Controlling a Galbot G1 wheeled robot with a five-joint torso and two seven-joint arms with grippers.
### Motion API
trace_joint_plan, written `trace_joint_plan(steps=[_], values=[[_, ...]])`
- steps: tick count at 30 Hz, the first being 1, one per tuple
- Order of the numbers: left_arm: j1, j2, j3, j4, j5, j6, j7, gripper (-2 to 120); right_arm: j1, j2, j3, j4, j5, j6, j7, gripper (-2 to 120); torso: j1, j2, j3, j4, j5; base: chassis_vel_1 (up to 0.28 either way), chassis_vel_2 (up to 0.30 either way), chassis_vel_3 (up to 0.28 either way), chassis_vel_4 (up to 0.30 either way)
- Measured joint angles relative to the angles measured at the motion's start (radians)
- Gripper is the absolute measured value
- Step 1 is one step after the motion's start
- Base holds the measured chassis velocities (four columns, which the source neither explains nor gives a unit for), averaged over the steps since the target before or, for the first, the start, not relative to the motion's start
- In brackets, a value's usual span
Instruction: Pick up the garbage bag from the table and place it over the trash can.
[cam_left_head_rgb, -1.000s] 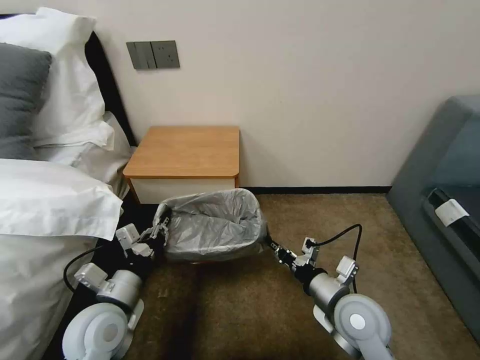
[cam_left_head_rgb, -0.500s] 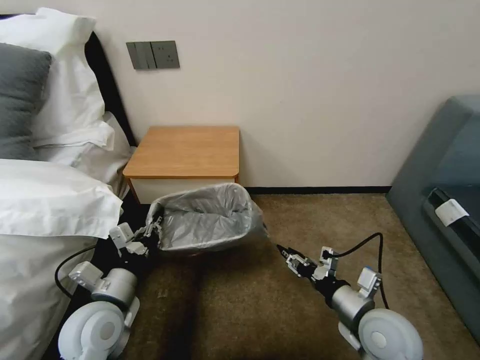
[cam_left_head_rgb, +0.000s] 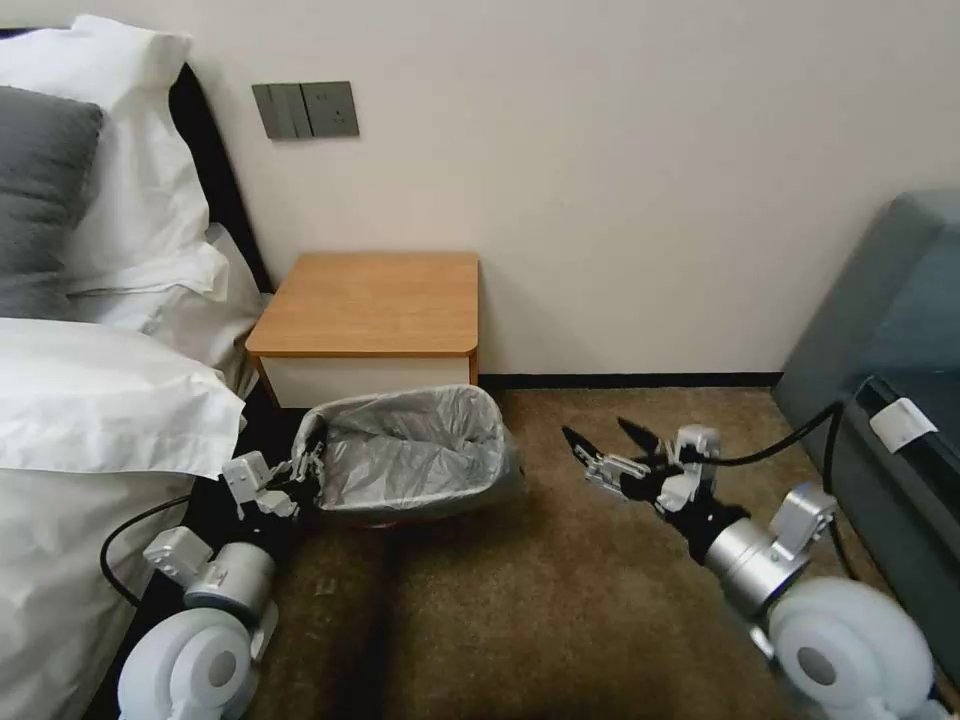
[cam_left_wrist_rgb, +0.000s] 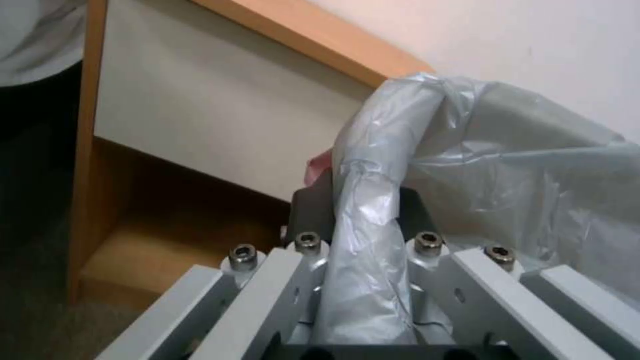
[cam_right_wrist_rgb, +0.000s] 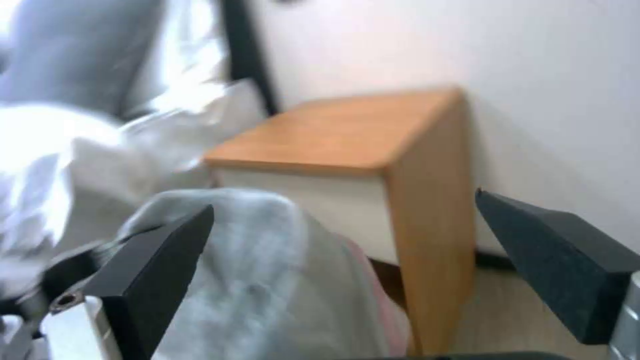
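Note:
The grey crinkly garbage bag (cam_left_head_rgb: 410, 450) is spread open in front of the table (cam_left_head_rgb: 372, 300), draped over the trash can, whose body is hidden under the plastic. My left gripper (cam_left_head_rgb: 305, 470) is at the bag's left rim and shut on a bunched fold of it. The left wrist view shows that fold of the garbage bag (cam_left_wrist_rgb: 373, 200) pinched between the dark fingers (cam_left_wrist_rgb: 313, 210). My right gripper (cam_left_head_rgb: 594, 428) hovers open to the right of the bag, apart from it. Its pads (cam_right_wrist_rgb: 160, 260) stand wide in the right wrist view, facing the bag (cam_right_wrist_rgb: 267, 280) and the table (cam_right_wrist_rgb: 347, 130).
A bed with white linen (cam_left_head_rgb: 90, 420) and pillows crowds the left side, close to my left arm. A grey sofa (cam_left_head_rgb: 890, 380) stands at the right. The wall (cam_left_head_rgb: 620, 200) runs behind the table. Open brown carpet (cam_left_head_rgb: 560, 600) lies ahead.
My right gripper has let go of the bag's right edge, swung away to the right and opened. The bag has sunk lower and slackened. The left gripper keeps its hold.

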Motion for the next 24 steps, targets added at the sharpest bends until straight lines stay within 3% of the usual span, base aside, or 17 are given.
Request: trace_joint_plan(steps=[3, 7, 9, 10, 13, 14, 17, 22, 24], values=[[0.005, 0.003, 0.017, 0.0, 0.068, -0.015, 0.007, 9, 0.121, -0.137, -0.116, 0.003, -0.102, 0.009, -0.081, 100, 0.0, 0.0, 0.0, -0.0003, 0.0, 0.0, 0.0, 0.0, 0.0], [0.009, 0.004, 0.03, -0.002, 0.109, -0.024, 0.01, 9, 0.244, -0.199, -0.225, -0.003, -0.112, 0.0, -0.079, 100, 0.0, 0.0, 0.0, 0.0002, -0.0004, 0.0, 0.0, 0.0, 0.0], [0.012, 0.005, 0.038, -0.003, 0.145, -0.032, 0.019, 9, 0.359, -0.229, -0.337, -0.017, -0.115, -0.017, -0.075, 94, 0.0, 0.0, 0.0, 0.0002, -0.0001, 0.0, 0.0, 0.0, 0.0], [0.012, 0.005, 0.038, -0.003, 0.145, -0.032, 0.019, 9, 0.359, -0.229, -0.337, -0.017, -0.115, -0.017, -0.075, 94, 0.0, 0.0, 0.0, 0.0002, -0.0001, 0.0, 0.0, 0.0, 0.0], [0.016, 0.005, 0.051, -0.009, 0.179, -0.042, 0.028, 9, 0.506, -0.23, -0.503, -0.053, -0.154, -0.022, -0.093, 80, 0.0, 0.0, 0.0, 0.0001, -0.0001, 0.0, 0.0, 0.0, 0.0], [0.016, 0.005, 0.051, -0.009, 0.179, -0.042, 0.028, 9, 0.506, -0.23, -0.503, -0.053, -0.154, -0.022, -0.093, 80, 0.0, 0.0, 0.0, 0.0001, -0.0001, 0.0, 0.0, 0.0, 0.0], [0.018, 0.001, 0.055, -0.018, 0.213, -0.047, 0.039, 9, 0.663, -0.185, -0.671, -0.1, -0.209, -0.052, -0.128, 65, 0.0, 0.0, 0.0, 0.0, -0.0001, 0.0, 0.0, 0.0, 0.0], [0.022, -0.002, 0.055, -0.019, 0.254, -0.057, 0.053, 9, 0.761, -0.139, -0.774, -0.158, -0.254, -0.067, -0.134, 51, 0.0, 0.0, 0.0, 0.0002, -0.0004, 0.0, 0.0, 0.0, 0.0], [0.027, -0.005, 0.051, -0.024, 0.284, -0.066, 0.068, 8, 0.806, -0.104, -0.815, -0.2, -0.302, -0.081, -0.154, 39, 0.0, 0.0, 0.0, 0.0, -0.0003, 0.0, 0.0, 0.0, 0.0]])
